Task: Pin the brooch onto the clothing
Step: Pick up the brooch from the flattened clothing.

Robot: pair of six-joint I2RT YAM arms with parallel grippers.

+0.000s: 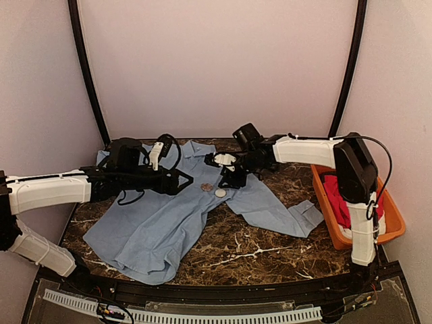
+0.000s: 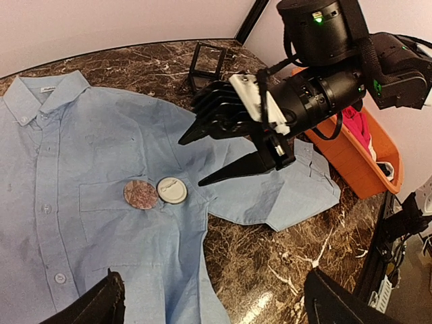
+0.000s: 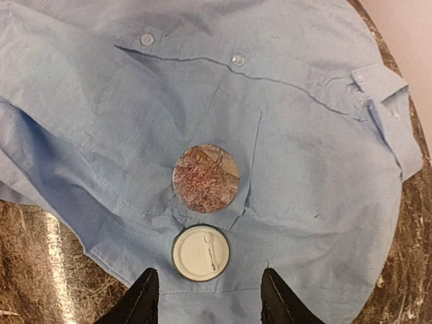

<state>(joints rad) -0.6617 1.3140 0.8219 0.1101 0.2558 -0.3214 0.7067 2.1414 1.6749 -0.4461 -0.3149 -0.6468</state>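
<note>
My left pincer (image 1: 183, 182) reaches in from the left, high over the light blue shirt (image 1: 155, 223). Its fingers are spread wide with nothing between them. My right pincer (image 2: 194, 162) comes in from the right and hangs above the shirt's front, fingers apart and empty, with their tips pointing at two round pieces.

The shirt lies flat on the marble table (image 1: 256, 250), collar at the far side and one sleeve trailing right. On its chest pocket sits a patterned round brooch (image 3: 206, 178), face up. Just beside it, to the right and a little nearer, is a white pin-backed disc (image 3: 200, 252), pin side up. Neither pincer touches either piece.

At the right edge, an orange bin (image 1: 391, 223) holds a red garment (image 1: 335, 196).
</note>
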